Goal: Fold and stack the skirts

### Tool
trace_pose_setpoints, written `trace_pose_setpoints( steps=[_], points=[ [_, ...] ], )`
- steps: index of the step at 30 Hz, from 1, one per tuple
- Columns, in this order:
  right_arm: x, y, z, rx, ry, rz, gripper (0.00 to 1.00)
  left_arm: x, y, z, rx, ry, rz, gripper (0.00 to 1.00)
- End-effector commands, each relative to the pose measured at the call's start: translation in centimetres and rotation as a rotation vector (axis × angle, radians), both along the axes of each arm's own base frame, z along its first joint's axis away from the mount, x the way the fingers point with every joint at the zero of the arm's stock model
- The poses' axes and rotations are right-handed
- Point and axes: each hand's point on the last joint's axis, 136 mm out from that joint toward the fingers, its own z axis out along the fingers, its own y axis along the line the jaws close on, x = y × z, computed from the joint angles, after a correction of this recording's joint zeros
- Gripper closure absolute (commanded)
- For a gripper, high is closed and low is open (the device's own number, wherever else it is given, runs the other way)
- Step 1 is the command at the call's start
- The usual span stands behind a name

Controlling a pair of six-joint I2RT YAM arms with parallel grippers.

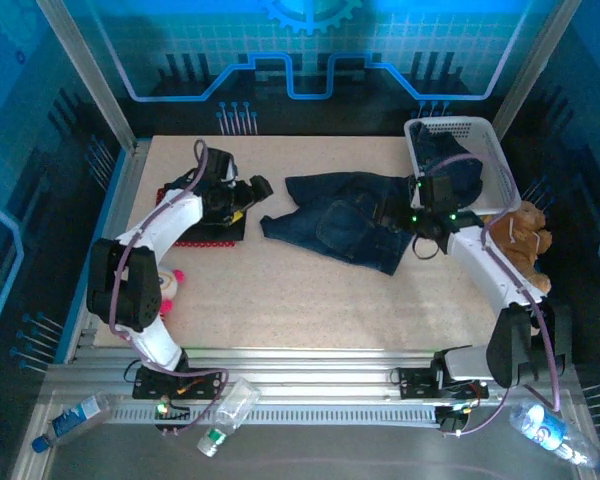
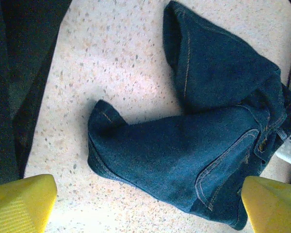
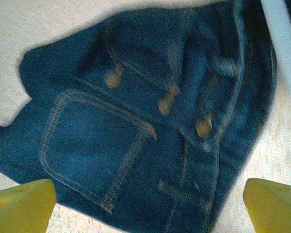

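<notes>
A dark blue denim skirt lies crumpled in the middle of the table, its pocket and front buttons facing up. My right gripper hovers open over its right side, yellow fingertips spread wide with nothing between them. At the skirt's left edge my left gripper hangs open, also holding nothing. More dark denim sits in the white basket. On the left, under my left arm, a black skirt lies on a red skirt; the black cloth also appears beside my left gripper.
The white basket stands at the back right, its rim close to the denim. A brown teddy bear sits right of my right arm. A pink-and-white plush doll lies by my left arm. Plastic bottles lie on the front rail.
</notes>
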Motion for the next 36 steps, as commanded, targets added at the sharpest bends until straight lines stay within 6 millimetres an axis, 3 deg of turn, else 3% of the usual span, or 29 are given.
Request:
trace_pose_setpoints(
  steps=[1,8,11,14,20,36],
  points=[
    [-3.1,0.4,-1.8,0.256,0.103,-0.247,0.00,-0.8,-0.6,-1.6,-0.046,0.053,0.102,0.01],
    [-7.3,0.6,-5.9,0.339,0.277,-0.363,0.01,-0.9,-0.6,-2.2,-0.055,0.054,0.124,0.01],
    [-7.0,2.1,-7.0,0.458,0.288,-0.375,0.07,-0.8,-0.7,-2.5,-0.060,0.062,0.124,0.01],
    [-6.4,2.8,-7.6,0.467,0.289,-0.383,0.20,-0.6,-0.9,-2.7,-0.071,0.067,0.127,0.01],
    [-6.6,1.9,-9.1,0.407,0.294,-0.462,0.39,-0.6,-0.9,-3.1,-0.072,0.076,0.129,0.01],
    [-5.2,2.1,-12.2,0.356,0.332,-0.455,0.45,-0.7,-1.3,-4.0,-0.076,0.108,0.113,0.01]
  ],
)
